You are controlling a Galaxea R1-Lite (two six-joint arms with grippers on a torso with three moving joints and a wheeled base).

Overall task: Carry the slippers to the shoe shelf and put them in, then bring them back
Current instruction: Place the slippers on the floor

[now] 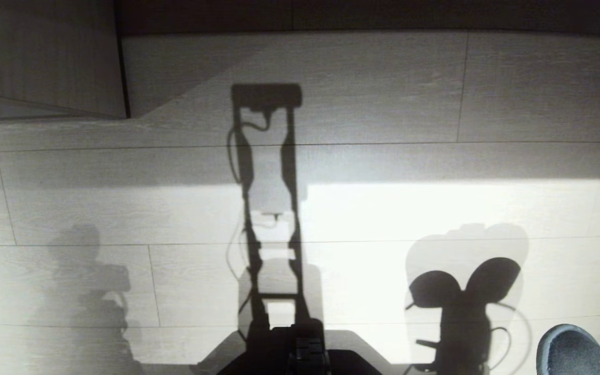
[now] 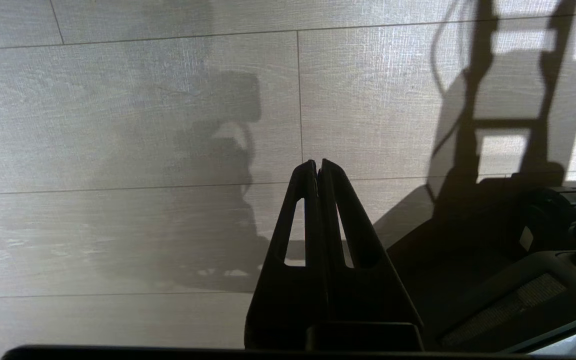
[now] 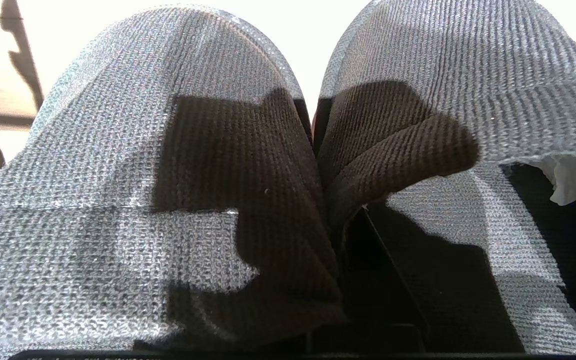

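Note:
The slippers are a grey knitted pair with rounded toes, and they fill the right wrist view side by side. My right gripper is shut on their inner edges, which are pinched together; its fingers are mostly hidden under the fabric. In the head view only the slippers' toes show, at the bottom right above the floor. My left gripper is shut with nothing in it and hangs over the bare floor. A pale wood-grain board with a dark edge stands at the far left; I cannot tell whether it belongs to the shoe shelf.
Pale plank floor spreads ahead, half in bright light, crossed by shadows of my frame and of the slippers. My own dark base sits at the near edge. A dark band runs along the far side.

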